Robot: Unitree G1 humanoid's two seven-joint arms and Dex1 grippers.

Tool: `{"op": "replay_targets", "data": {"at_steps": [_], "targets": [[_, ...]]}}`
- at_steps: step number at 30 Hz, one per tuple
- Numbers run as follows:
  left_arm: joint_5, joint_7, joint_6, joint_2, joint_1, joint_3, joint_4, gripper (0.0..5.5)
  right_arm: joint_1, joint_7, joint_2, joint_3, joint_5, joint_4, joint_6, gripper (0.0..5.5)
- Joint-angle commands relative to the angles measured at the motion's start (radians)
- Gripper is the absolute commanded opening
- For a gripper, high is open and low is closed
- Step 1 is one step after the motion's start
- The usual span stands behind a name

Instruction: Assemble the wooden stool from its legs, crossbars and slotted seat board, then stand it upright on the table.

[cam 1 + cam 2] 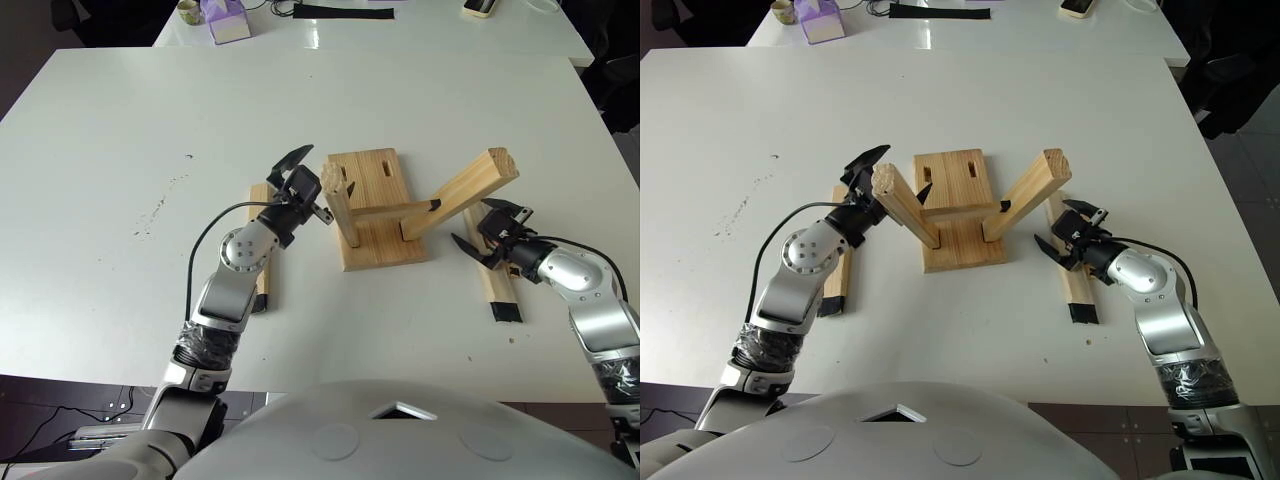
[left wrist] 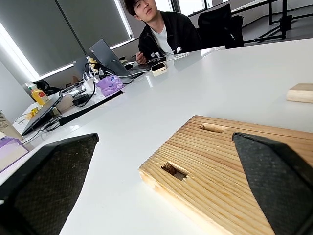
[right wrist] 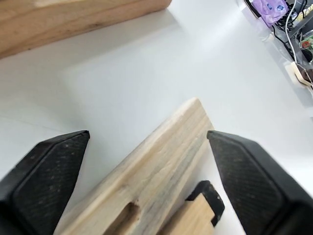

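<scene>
The slotted seat board (image 1: 385, 245) lies flat mid-table. On it rests a frame of two legs, the left leg (image 1: 340, 205) and the right leg (image 1: 470, 185), splayed outward and joined by a crossbar (image 1: 385, 210). My left gripper (image 1: 305, 182) is open just beside the left leg's top end; in its wrist view the board (image 2: 230, 166) lies beyond its fingers (image 2: 49, 181). Open too, my right gripper (image 1: 490, 228) straddles a loose wooden piece (image 1: 500, 290), seen between its fingers (image 3: 44, 166) as a pale bar (image 3: 156, 166).
Another loose wooden piece (image 1: 262, 255) lies under my left forearm. Dark specks (image 1: 160, 205) mark the white table (image 1: 120, 130) at the left. A second table behind carries a purple box (image 1: 228, 18), a mug (image 1: 190, 10) and a black strip (image 1: 345, 12).
</scene>
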Motion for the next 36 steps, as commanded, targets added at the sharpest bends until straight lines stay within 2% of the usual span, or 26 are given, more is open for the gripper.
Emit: {"op": "replay_targets", "data": {"at_steps": [1, 5, 11, 19, 24, 30, 33, 36], "targets": [[-0.006, -0.023, 0.024, -0.003, -0.006, -0.021, -0.032, 5.07, 0.022, 0.003, -0.013, 0.013, -0.044, 0.029, 0.026, 4.45], [-0.021, -0.067, 0.047, 0.005, -0.002, -0.054, -0.087, 5.07, 0.011, 0.042, -0.002, -0.001, 0.009, -0.076, 0.042, 4.45], [-0.101, -0.171, 0.139, 0.073, -0.006, -0.033, -0.21, 5.07, 0.027, 0.151, -0.039, -0.053, 0.129, -0.31, 0.172, 4.45], [-0.202, -0.226, 0.308, 0.1, 0.047, -0.082, -0.331, 5.07, 0.085, 0.216, -0.107, -0.081, 0.131, -0.393, 0.225, 4.45], [-0.314, -0.246, 0.428, 0.098, 0.032, -0.04, -0.361, 5.07, 0.137, 0.271, -0.15, -0.123, 0.16, -0.432, 0.229, 4.45], [-0.48, -0.237, 0.583, 0.075, -0.018, 0.036, -0.381, 5.07, 0.181, 0.326, -0.153, -0.115, 0.222, -0.497, 0.258, 4.45], [-0.474, -0.235, 0.57, 0.092, -0.081, 0.063, -0.332, 5.07, 0.233, 0.361, -0.173, -0.094, 0.231, -0.529, 0.247, 4.45], [-0.386, -0.246, 0.445, 0.118, -0.176, 0.065, -0.172, 5.07, 0.271, 0.393, -0.182, -0.069, 0.242, -0.56, 0.242, 4.45]]}}
